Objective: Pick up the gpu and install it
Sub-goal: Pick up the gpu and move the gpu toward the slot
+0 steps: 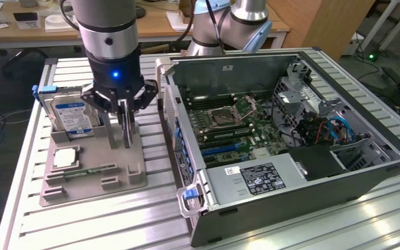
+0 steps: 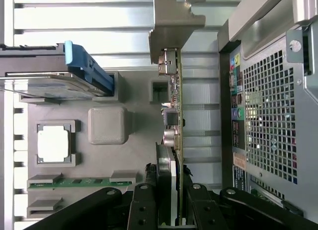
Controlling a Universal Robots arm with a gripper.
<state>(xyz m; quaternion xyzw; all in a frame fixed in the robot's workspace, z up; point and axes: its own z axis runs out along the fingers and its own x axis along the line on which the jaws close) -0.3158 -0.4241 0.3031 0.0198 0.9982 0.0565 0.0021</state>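
The gpu [image 1: 126,130] is a thin dark card seen edge-on, hanging upright over the grey holder tray [image 1: 92,185]. My gripper [image 1: 123,112] is shut on its upper edge, one finger on each side. In the wrist view the gpu [image 2: 175,115] runs away from my gripper [image 2: 171,212], with its grey metal bracket [image 2: 174,26] at the far end. Its lower edge is close above the tray; I cannot tell whether they touch. The open computer case [image 1: 283,125] lies to the exterior view's right, motherboard [image 1: 231,130] exposed.
On the tray stand a hard drive [image 1: 71,117] with a blue-white label, a processor chip [image 1: 66,156] and a green memory stick [image 1: 92,170]. The case wall [image 2: 268,115] is close beside the card. Another arm's base [image 1: 228,26] stands behind the case.
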